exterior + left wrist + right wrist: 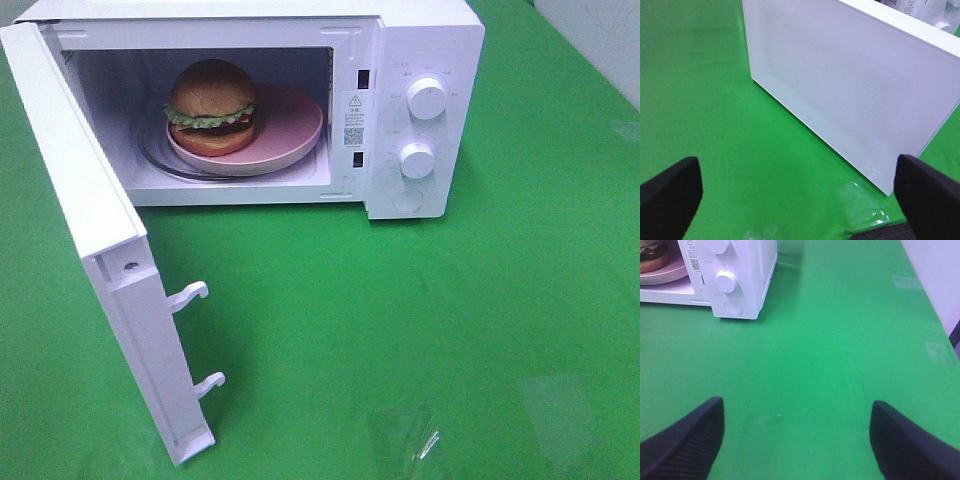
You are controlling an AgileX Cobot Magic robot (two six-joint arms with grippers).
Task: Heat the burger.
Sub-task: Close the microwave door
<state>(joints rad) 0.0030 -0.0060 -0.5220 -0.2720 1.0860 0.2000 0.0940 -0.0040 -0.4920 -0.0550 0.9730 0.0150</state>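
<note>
Beside the burger [212, 105] hangs a warning label [354, 118] (text illegible).

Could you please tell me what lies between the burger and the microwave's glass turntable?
A pink plate: the burger sits on it, and it rests on the turntable, as the exterior high view shows.

The microwave [420, 60] loses its top to the frame edge in the high view, and the print on its sticker [353, 118] is too small to read. From the right wrist the burger [650, 260] is clipped to a sliver (pink plate [670, 272] too). And the left gripper [797, 165] and right gripper [797, 405] show fingertips only, the rest cut off.
</note>
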